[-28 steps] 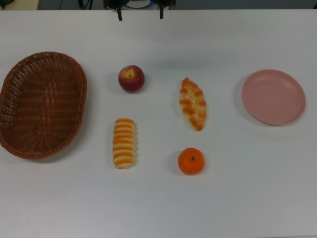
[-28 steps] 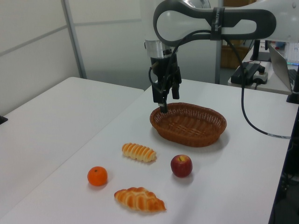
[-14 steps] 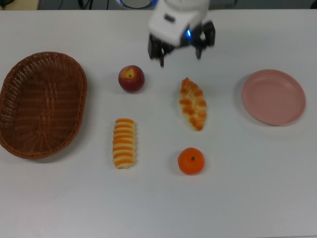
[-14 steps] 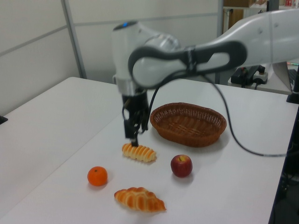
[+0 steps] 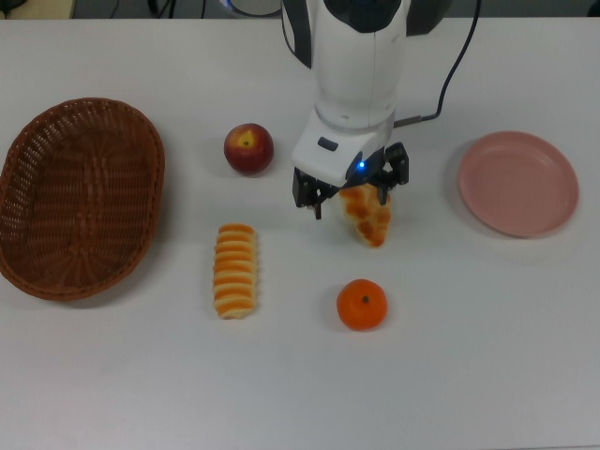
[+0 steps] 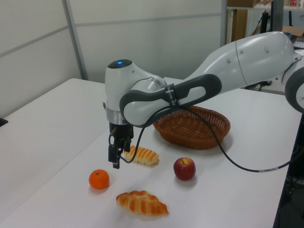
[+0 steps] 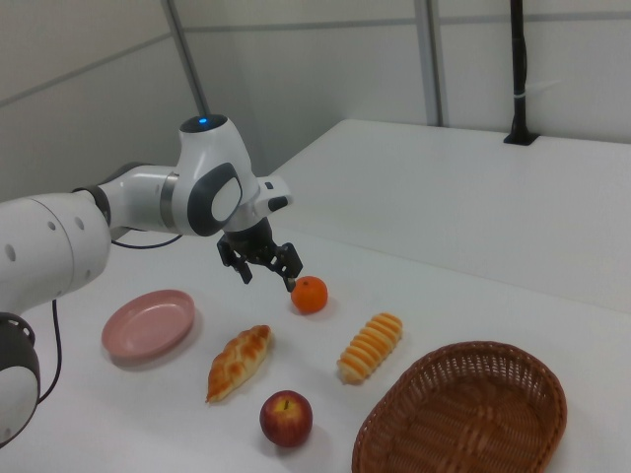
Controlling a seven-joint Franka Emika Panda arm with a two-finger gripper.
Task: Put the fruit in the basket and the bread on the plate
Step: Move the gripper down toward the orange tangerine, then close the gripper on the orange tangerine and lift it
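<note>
My gripper (image 5: 352,204) is open and holds nothing. It hovers above the table, over the upper end of the braided golden bread roll (image 5: 370,221) in the top view. In the right view the gripper (image 7: 269,278) hangs clear of the table, just left of the tangerine (image 7: 310,294). The striped bread roll (image 5: 234,269) lies left of centre and the dark red apple (image 5: 248,148) lies above it. The tangerine (image 5: 362,305) sits below the braided roll. The wicker basket (image 5: 80,197) is at the top view's left and the pink plate (image 5: 517,183) at its right.
The white arm (image 5: 356,66) reaches in from the top view's upper edge, with a black cable (image 5: 455,66) trailing beside it. In the left view a second table (image 6: 38,128) stands alongside, with a narrow gap between the two.
The arm has swung from the table's far edge toward the middle and come lower, ending over the braided roll. The gripper stays open. The fruit, rolls, basket and plate have not moved.
</note>
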